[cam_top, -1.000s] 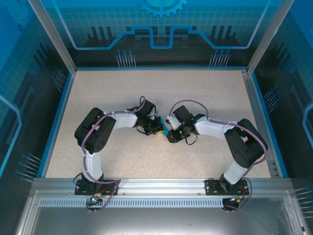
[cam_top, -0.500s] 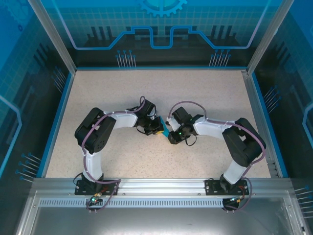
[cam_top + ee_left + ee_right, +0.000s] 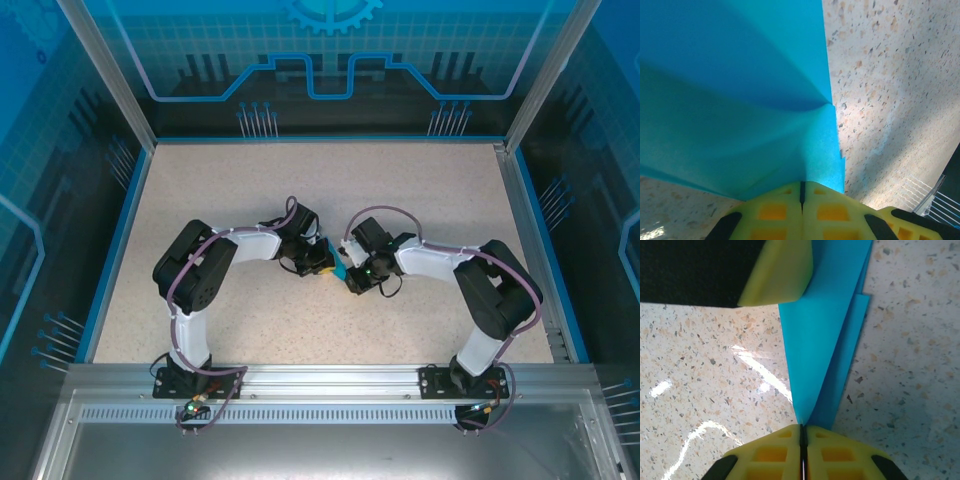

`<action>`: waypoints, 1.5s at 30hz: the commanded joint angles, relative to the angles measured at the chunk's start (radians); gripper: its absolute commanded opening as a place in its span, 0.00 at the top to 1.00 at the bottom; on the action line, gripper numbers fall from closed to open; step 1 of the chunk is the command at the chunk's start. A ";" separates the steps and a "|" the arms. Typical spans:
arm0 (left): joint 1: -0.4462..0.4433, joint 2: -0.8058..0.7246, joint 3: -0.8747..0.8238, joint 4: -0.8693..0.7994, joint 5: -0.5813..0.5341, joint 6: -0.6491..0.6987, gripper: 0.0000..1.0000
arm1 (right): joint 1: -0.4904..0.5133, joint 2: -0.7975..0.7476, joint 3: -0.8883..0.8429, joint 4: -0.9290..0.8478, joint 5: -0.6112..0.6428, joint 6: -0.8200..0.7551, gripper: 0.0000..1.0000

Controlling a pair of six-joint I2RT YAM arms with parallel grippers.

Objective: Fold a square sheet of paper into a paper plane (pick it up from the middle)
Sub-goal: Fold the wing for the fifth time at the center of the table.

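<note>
The cyan-blue sheet of paper (image 3: 338,268) is folded into narrow layers with creases and is held between the two arms at the table's middle. My left gripper (image 3: 801,187) is shut on one end of it, and the folded paper (image 3: 740,100) fans out above its yellow fingers. My right gripper (image 3: 801,429) is shut on the pointed end of the paper (image 3: 820,355), whose layers taper down into its jaws. In the right wrist view a yellow finger of the left gripper (image 3: 780,275) sits at the paper's far end. From above, the left gripper (image 3: 326,262) and right gripper (image 3: 349,272) nearly touch.
The speckled beige table (image 3: 300,190) has a blue rim and is boxed in by an aluminium frame (image 3: 110,80) and a blue printed back panel. Both arms' elbows bend outward, leaving room behind and in front of the grippers.
The right wrist has edged slightly left toward the left gripper. The left arm and the paper have stayed where they were.
</note>
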State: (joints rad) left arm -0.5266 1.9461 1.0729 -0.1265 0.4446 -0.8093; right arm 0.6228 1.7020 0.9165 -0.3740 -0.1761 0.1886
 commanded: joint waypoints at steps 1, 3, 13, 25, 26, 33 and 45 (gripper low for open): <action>0.004 0.059 -0.011 -0.094 -0.099 0.021 0.97 | -0.014 -0.011 0.008 -0.045 -0.013 0.005 0.88; 0.004 0.059 -0.011 -0.094 -0.099 0.022 0.97 | -0.014 -0.016 0.010 -0.048 -0.017 0.001 0.86; 0.005 0.062 -0.008 -0.097 -0.101 0.022 0.97 | -0.028 -0.066 0.007 -0.076 -0.028 0.071 0.78; 0.004 0.065 -0.007 -0.097 -0.099 0.018 0.97 | 0.040 -0.009 0.085 -0.034 -0.068 0.190 0.77; 0.004 0.065 -0.006 -0.099 -0.099 0.020 0.97 | 0.040 0.007 0.088 -0.030 -0.072 0.195 0.78; 0.004 0.065 -0.007 -0.099 -0.099 0.022 0.97 | 0.020 0.054 0.096 -0.031 -0.066 0.209 0.81; 0.004 0.066 -0.002 -0.108 -0.107 0.025 0.97 | -0.032 0.065 0.067 -0.068 -0.043 0.189 0.81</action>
State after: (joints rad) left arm -0.5266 1.9499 1.0805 -0.1341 0.4446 -0.8089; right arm 0.6067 1.7515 0.9886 -0.4046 -0.2245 0.3817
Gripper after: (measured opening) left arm 0.050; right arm 0.189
